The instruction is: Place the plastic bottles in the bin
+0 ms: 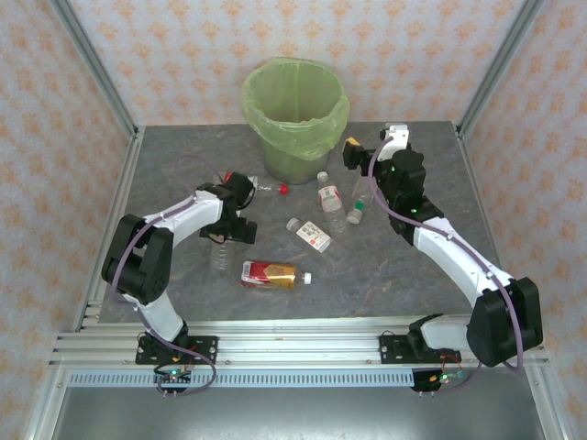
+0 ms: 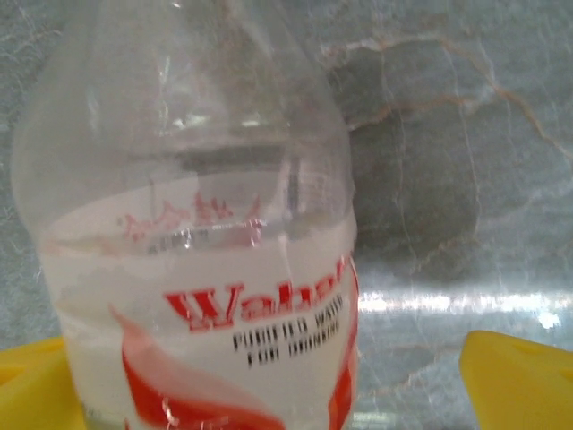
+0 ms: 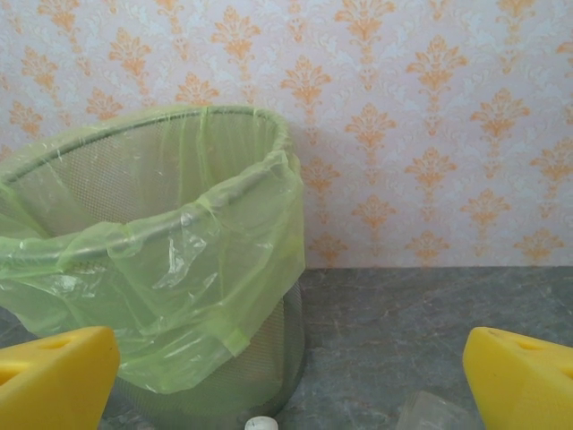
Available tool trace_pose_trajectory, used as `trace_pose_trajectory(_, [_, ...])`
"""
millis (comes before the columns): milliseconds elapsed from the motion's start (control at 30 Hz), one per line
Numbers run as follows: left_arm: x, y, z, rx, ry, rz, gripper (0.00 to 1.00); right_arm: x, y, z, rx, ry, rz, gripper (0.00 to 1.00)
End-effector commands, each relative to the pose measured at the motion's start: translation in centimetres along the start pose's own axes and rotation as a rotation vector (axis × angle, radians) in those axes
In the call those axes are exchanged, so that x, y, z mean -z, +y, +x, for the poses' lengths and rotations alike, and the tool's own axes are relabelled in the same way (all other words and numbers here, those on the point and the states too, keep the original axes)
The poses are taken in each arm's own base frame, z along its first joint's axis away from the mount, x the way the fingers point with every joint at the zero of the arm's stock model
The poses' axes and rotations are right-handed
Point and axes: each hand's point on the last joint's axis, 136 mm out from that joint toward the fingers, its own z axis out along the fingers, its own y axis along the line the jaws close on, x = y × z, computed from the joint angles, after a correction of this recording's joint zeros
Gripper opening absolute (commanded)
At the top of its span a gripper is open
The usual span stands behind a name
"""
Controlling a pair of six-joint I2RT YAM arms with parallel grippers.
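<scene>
Six plastic bottles [image 1: 310, 235] are out on the worktop [image 1: 431, 174] and I see none in the bin [image 1: 295, 101], so the task looks barely begun. The bin stands at the middle of the far edge, where either arm can reach it, with its green bag [image 3: 206, 269] folded over the rim.

The bottles are scattered across the middle of the worktop:
- A white-capped bottle [image 1: 328, 194] and a green-capped bottle [image 1: 358, 213] lie on their sides just in front of the bin.
- A white-labelled bottle [image 1: 312, 236] lies on its side behind a red-and-gold bottle [image 1: 271, 273], which lies closer to the near edge.
- A clear bottle [image 1: 218, 249] lies toward the left edge, partly under the left arm [image 1: 183, 215].

The left gripper [image 1: 244, 189] is down at the clear bottle [image 1: 268, 188], which lies left of centre. In the left wrist view the yellow fingers [image 2: 515, 381] straddle the labelled body. The bottle sits close against one finger with a plain gap to the other, so the jaws are released and not grasping. The gripper seems set low for a pinch across the label, where the body is straight, and not on the tapering shoulder. The bottle is light and round and could roll if only one finger nudges it.

The right gripper [image 1: 353, 154] hangs beside the bin's right side, facing it, its fingers spread wide with nothing between them. It is probably parked there to leave the left arm room. A white cap [image 3: 260, 423] peeks in at the bottom of the right wrist view.
</scene>
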Motion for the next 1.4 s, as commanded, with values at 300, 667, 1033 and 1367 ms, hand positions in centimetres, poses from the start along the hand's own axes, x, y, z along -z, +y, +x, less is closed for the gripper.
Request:
trace_pose_trajectory(300, [-2.3,0.0,-0.4,0.083,-0.045,-0.011,0.88,0.7,-0.3,-1.1,-0.045,-0.043,0.011,0.99])
trace_pose_trajectory(667, [-1.2,0.7,-1.1,0.098,-0.109,-0.035,0.75,0.4,-0.1,-1.1,-0.059,-0.033,0.008,0.99])
trace_pose_trajectory(1033, [2.1,0.6,-2.6,0.136,-0.221,0.019,0.60,0.6,-0.5,-0.7,-0.072,-0.037,0.023,0.99])
trace_pose_trajectory(1367, [6.9,-0.6,-4.8,0.164,-0.328,0.137,0.61,1.0,-1.1,0.4,-0.058,-0.017,0.047,0.99])
